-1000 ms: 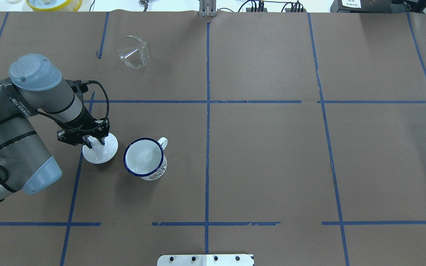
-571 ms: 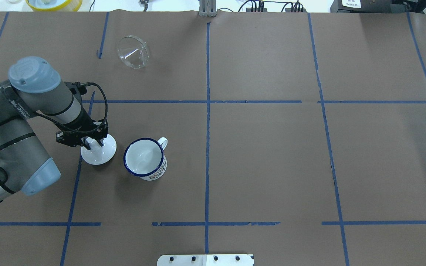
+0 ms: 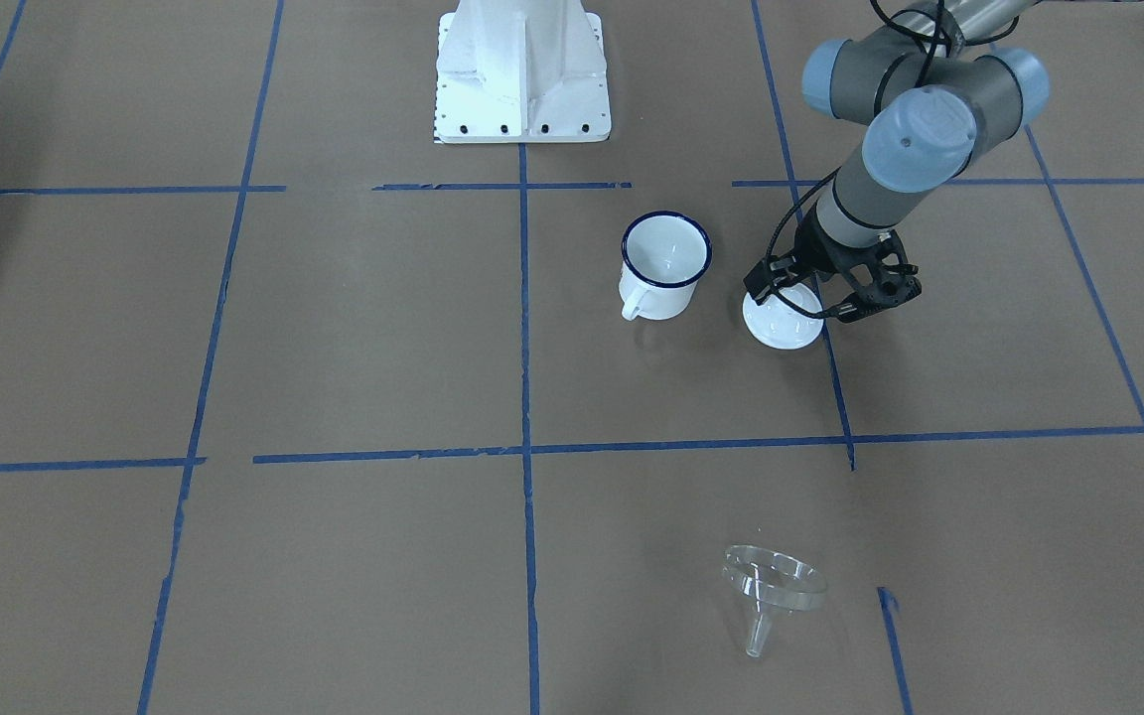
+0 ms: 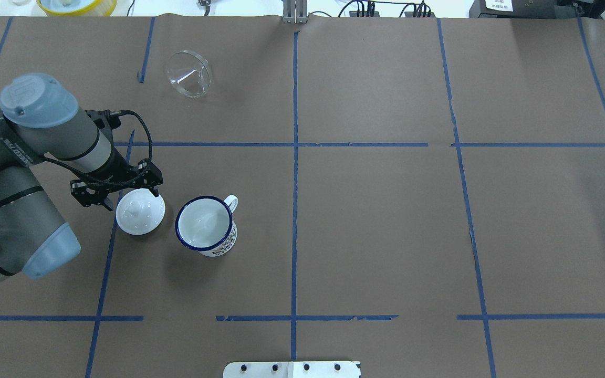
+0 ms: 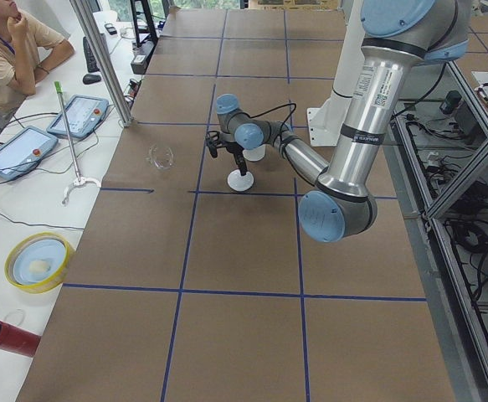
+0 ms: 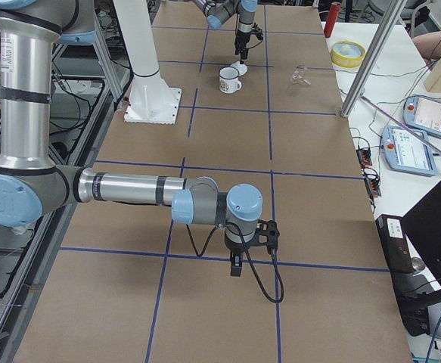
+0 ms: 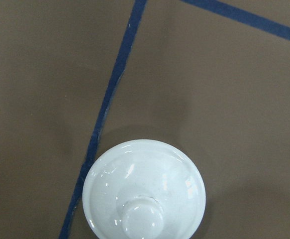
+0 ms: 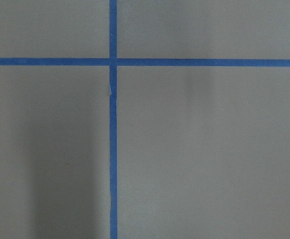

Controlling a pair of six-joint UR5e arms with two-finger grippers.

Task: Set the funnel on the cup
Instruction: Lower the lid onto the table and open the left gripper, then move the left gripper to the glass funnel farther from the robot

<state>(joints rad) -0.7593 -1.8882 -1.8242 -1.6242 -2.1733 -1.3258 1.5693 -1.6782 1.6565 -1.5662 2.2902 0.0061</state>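
Note:
The clear funnel (image 4: 189,73) lies on its side at the far left of the table, also in the front view (image 3: 771,581). The white cup (image 4: 205,223) with the dark blue rim stands upright, empty, with its handle to the right; it also shows in the front view (image 3: 664,260). My left gripper (image 4: 130,198) is open just above a round white knobbed lid (image 4: 139,215), which lies on the table to the left of the cup. The left wrist view shows the lid (image 7: 144,191) below, with no fingers. My right gripper (image 6: 235,265) shows only in the exterior right view, far from these things. It is open.
Blue tape lines cross the brown table cover. The robot's white base plate (image 4: 292,369) is at the near edge. A yellow bowl (image 4: 76,5) sits beyond the far edge. An operator (image 5: 9,50) sits beyond the table's far edge.
My left gripper has let go of the lid's knob, opened and lifted slightly. The lid now rests on the table. Cup and funnel have not moved.

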